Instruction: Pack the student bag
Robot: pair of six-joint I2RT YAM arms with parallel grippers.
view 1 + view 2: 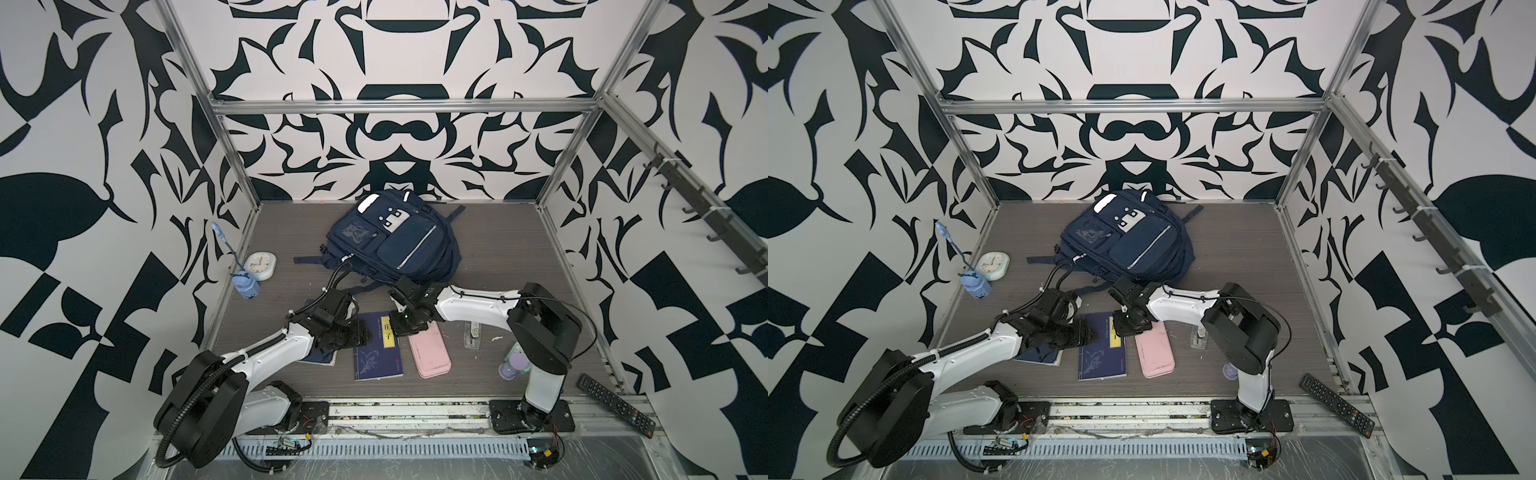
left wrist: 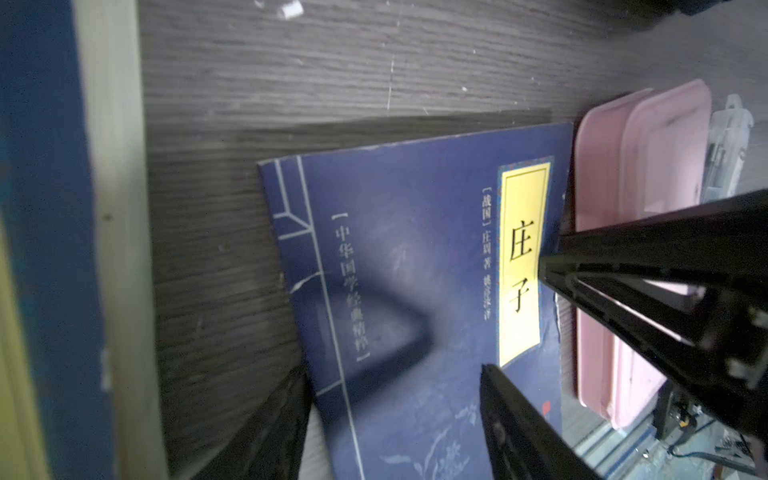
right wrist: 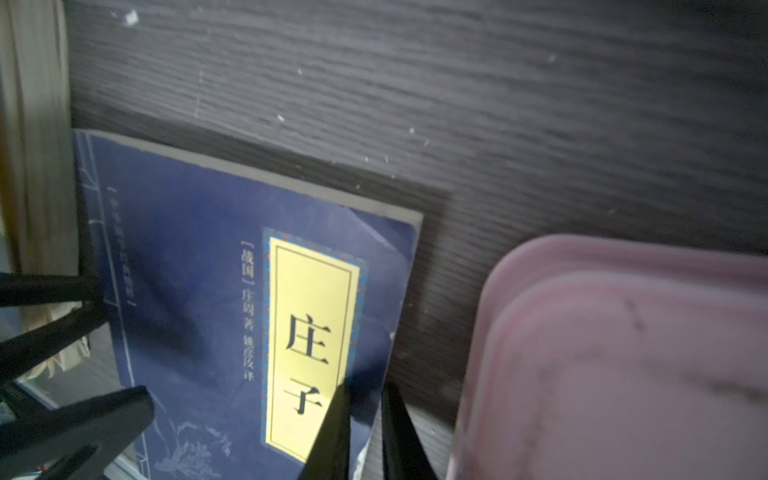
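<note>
The student bag [image 1: 409, 245] [image 1: 1138, 245], navy with white strips, lies flat at the back middle of the table, beyond both arms. A blue book with a yellow title label [image 1: 376, 355] [image 1: 1100, 357] [image 2: 399, 270] [image 3: 199, 291] lies in front of it. My right gripper [image 1: 400, 328] [image 1: 1120, 328] [image 3: 365, 388] is shut on the book's right edge, one finger on the label. That edge is raised slightly off the table. My left gripper [image 1: 363, 334] [image 1: 1090, 334] [image 2: 395, 370] is open, its fingers straddling the book's spine side.
A pink pencil case [image 1: 430, 353] [image 1: 1155, 353] lies just right of the book. A second blue book [image 1: 320, 358] [image 1: 1038, 357] sits under my left arm. Further off are a clear ruler case [image 1: 473, 334], a purple bottle [image 1: 513, 365], a remote [image 1: 617, 405] and a clock [image 1: 259, 265].
</note>
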